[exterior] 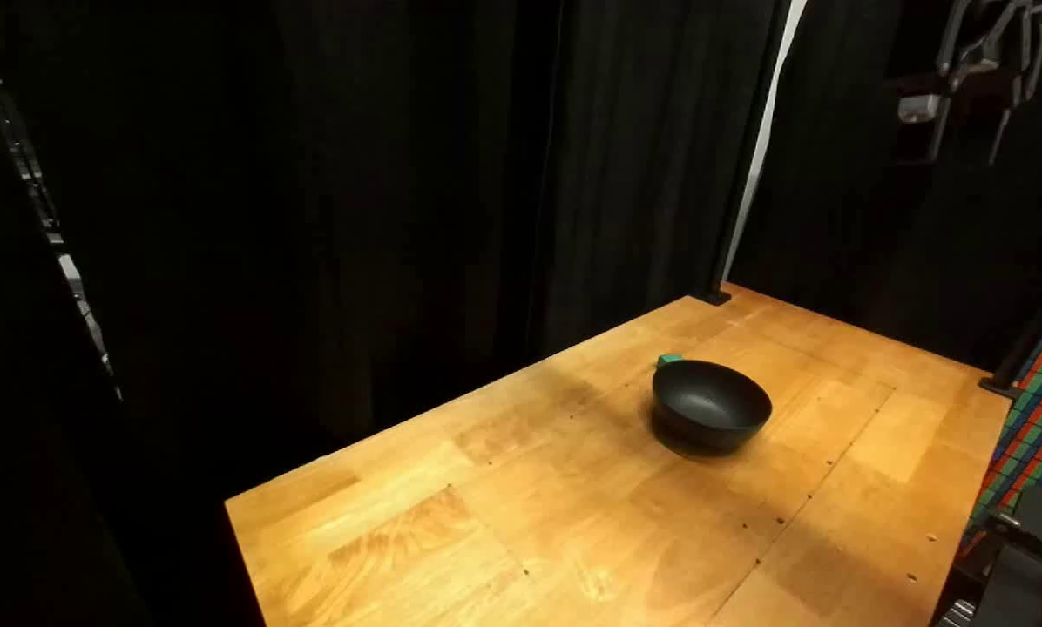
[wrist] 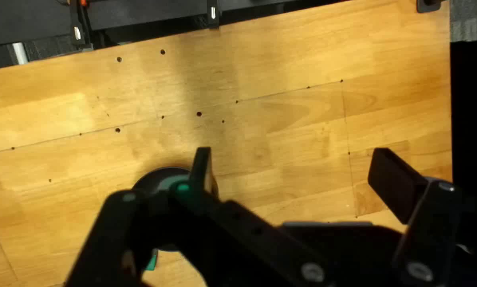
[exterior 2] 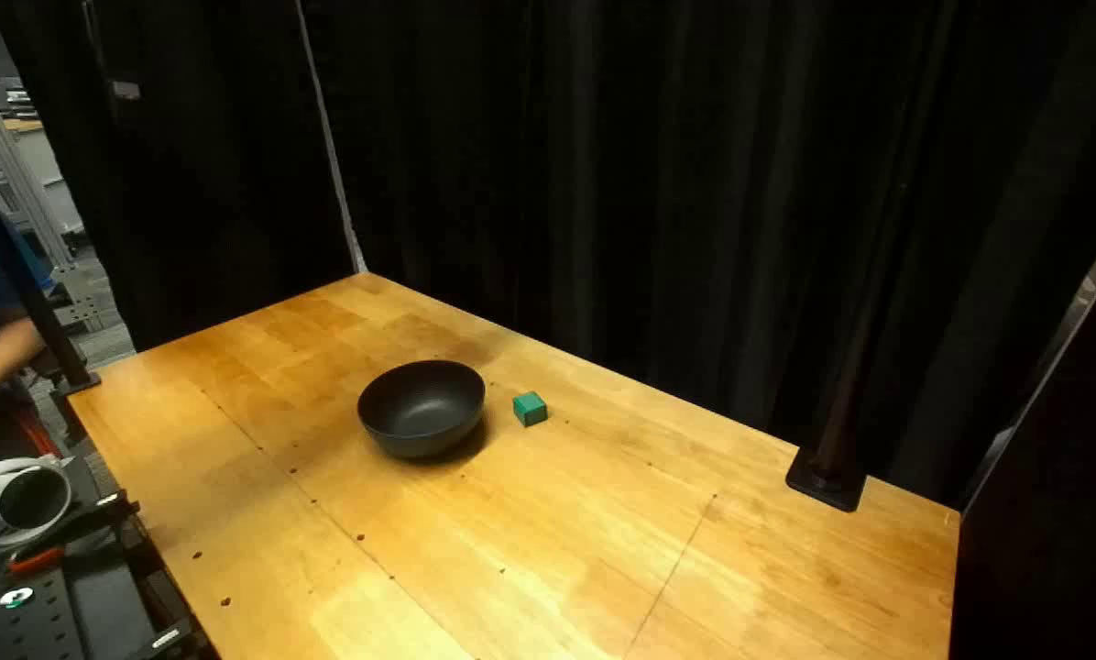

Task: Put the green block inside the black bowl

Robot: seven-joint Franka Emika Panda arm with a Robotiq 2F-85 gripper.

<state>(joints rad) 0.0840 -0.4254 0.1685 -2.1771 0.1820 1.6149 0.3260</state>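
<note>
In the wrist view the claw (wrist: 295,167) enters from the bottom, held above the wooden counter (wrist: 294,119), with the camera facing down onto it. Its two fingers (wrist: 396,185) stand widely spread, counter surface visible between them; exact height cannot be determined. One side of the claw overlaps the black bowl (wrist: 151,181) in that view; both exterior views confirm the two are apart.

The green block (exterior 2: 530,409) rests on the counter outside the bowl, just beside it, with a narrow gap between them. In an exterior view the bowl (exterior: 711,405) partly hides it, and the wrist view shows only a sliver past the claw.

Edges: the long edge along the black curtain (exterior 2: 594,183) lies nearer to the block than to the bowl. A black post foot (exterior 2: 826,481) stands at that edge, well apart from the block, with a long run of surface between. The opposite long edge adjoins a black platform (exterior 2: 104,587). In an exterior view a broad stretch of counter (exterior: 504,522) extends from the bowl toward the lower left.
</note>
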